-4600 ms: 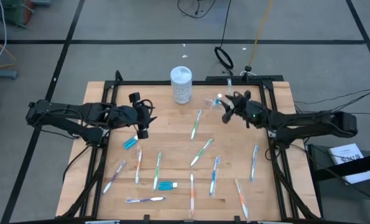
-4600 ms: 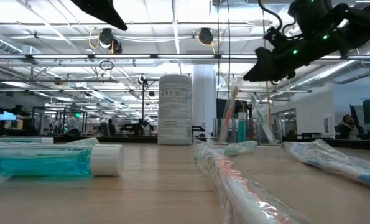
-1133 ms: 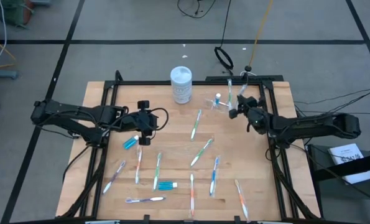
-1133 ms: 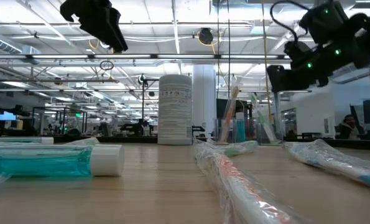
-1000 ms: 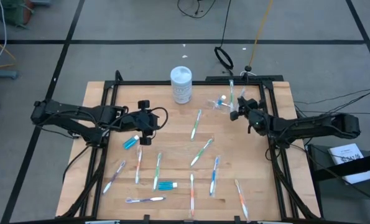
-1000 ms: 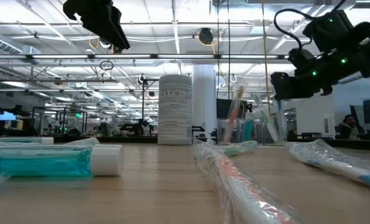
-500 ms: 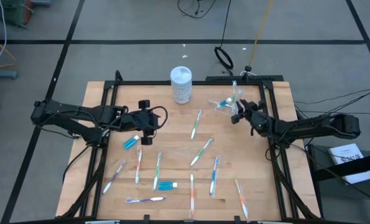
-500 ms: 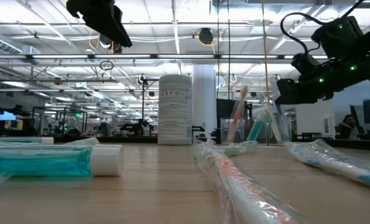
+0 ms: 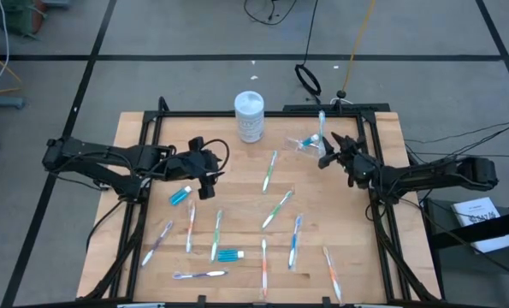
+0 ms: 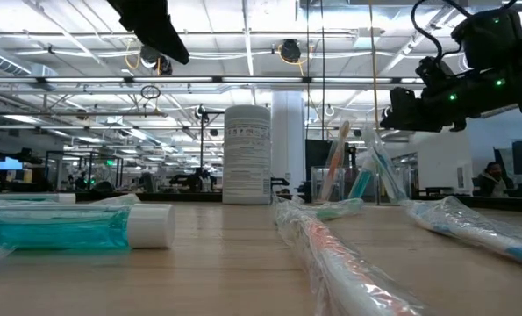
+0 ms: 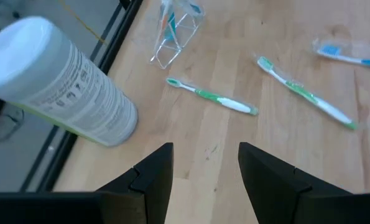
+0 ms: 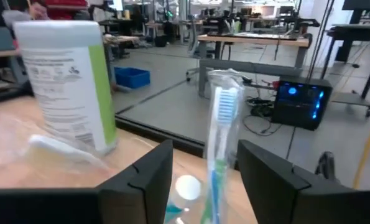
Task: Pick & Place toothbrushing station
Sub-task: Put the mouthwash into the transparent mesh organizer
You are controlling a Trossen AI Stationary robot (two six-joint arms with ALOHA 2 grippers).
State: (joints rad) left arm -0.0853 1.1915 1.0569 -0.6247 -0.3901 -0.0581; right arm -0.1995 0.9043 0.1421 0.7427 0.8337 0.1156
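The right gripper (image 9: pixel 326 154) hovers at about 2 o'clock on the worktop (image 9: pixel 237 222), fingers parted around nothing, just beside the clear cup (image 9: pixel 308 143), which holds a wrapped toothbrush (image 12: pixel 219 134) upright along with other pieces. The left gripper (image 9: pixel 210 175) hangs in the air near 10 o'clock, fingers spread and empty, close to a blue toothpaste tube (image 9: pixel 180 196) lying below it. More toothbrushes (image 9: pixel 276 208) lie scattered from the centre toward 6 o'clock, and a white canister (image 9: pixel 249 116) stands at 12 o'clock.

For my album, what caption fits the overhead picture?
Two robot arms over a wooden table scattered with toothbrushes; right gripper beside the clear cup.
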